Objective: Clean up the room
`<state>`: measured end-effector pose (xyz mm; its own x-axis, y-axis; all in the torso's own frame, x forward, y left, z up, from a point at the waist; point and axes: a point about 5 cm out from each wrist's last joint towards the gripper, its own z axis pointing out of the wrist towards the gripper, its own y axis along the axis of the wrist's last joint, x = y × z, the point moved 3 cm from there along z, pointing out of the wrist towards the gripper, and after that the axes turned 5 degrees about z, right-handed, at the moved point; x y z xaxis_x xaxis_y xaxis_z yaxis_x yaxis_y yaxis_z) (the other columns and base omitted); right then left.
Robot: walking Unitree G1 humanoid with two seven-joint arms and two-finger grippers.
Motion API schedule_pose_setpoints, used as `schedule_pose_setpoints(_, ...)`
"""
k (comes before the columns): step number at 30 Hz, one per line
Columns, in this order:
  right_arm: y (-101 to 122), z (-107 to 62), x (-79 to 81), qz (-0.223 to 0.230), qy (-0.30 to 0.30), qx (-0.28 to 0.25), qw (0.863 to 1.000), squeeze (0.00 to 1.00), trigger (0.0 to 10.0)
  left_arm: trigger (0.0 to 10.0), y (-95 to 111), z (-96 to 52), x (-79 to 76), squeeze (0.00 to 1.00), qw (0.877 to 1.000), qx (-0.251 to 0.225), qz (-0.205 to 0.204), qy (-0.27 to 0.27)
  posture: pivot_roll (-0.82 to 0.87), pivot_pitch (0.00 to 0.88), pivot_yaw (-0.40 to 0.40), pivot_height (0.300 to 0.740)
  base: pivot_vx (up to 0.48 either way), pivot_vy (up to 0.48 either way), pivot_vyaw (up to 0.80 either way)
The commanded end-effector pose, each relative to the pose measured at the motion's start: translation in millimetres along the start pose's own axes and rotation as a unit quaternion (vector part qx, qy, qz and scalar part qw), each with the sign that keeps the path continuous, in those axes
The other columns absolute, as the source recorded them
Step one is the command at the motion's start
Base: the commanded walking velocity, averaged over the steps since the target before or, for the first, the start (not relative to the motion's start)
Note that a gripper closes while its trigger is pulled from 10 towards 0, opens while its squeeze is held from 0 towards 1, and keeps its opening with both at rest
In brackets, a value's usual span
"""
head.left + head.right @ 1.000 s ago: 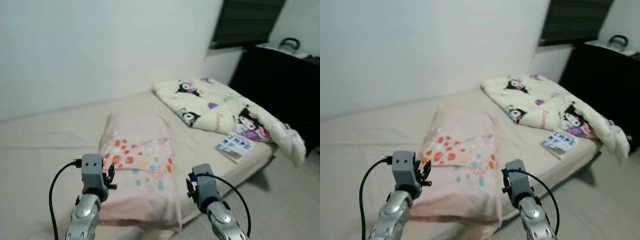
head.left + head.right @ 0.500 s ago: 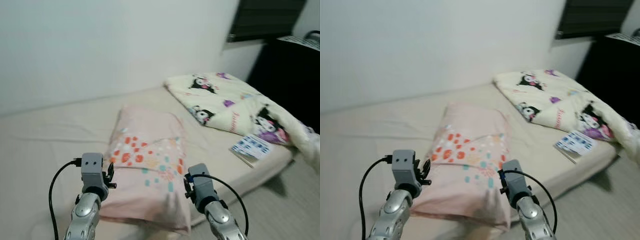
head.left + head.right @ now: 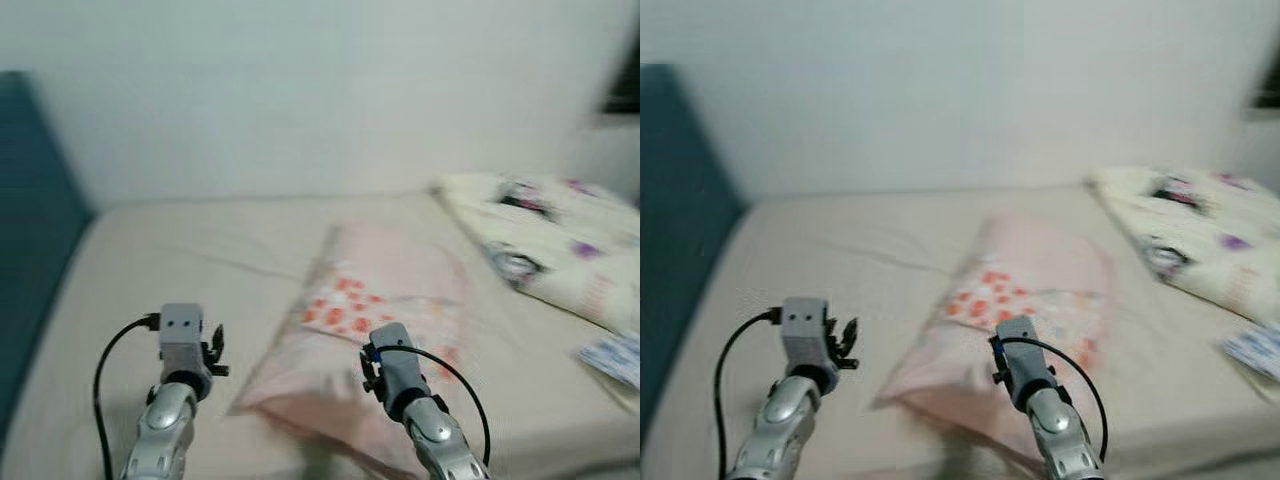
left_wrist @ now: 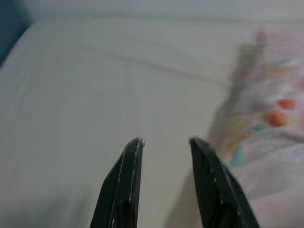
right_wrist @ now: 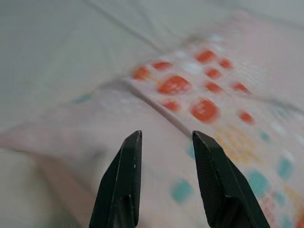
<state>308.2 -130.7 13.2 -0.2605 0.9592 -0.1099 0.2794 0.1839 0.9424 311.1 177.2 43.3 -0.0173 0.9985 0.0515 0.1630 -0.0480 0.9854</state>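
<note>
Left gripper [image 4: 162, 142]: arm raised forward above the bed [image 3: 170, 260], jaws parted with nothing between them, held over bare sheet just beside the pillow's near end.

Right gripper [image 5: 164, 135]: arm raised forward, jaws parted and empty, poised above the pillow [image 3: 385, 330] over its dotted print, apart from the fabric.

Pillow: pale pink with orange and teal spots, lying at a slant across the middle of the bed, one end toward the near edge.

Blanket [image 3: 545, 240]: cream, cartoon-printed, heaped at the bed's right side, well apart from the pillow.

Booklet [image 3: 615, 358]: blue-and-white, blurred, at the right near edge of the bed.

Bed: beige sheet, lightly creased.

Headboard [image 3: 30, 240]: dark teal, along the bed's left end.

Wall [image 3: 320, 90]: plain white, behind the bed's far edge.
</note>
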Motion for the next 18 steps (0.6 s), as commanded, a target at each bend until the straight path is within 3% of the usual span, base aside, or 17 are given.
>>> schedule_pose_setpoints(1,-3.5,-1.4,-1.6,0.005,-0.002,0.004,1.0,0.0,10.0,10.0,-1.1,1.0,-4.3,0.0,1.0,0.006,0.0,-0.011,0.03,0.0,-0.073,0.738,0.0,0.0,0.8)
schedule_pose_setpoints(10,-5.2,-1.6,-0.7,0.007,-0.001,0.005,1.0,0.0,10.0,10.0,-3.9,-0.3,-6.5,0.0,0.999,0.019,0.0,-0.026,0.03,0.0,-0.071,0.738,0.0,0.0,0.8)
schedule_pose_setpoints(18,-1.8,0.0,-4.5,0.028,-0.019,-0.006,0.999,0.0,10.0,10.0,-4.2,0.7,-3.2,0.0,0.999,0.019,0.026,-0.017,0.03,0.0,-0.066,0.738,0.0,0.0,0.7)
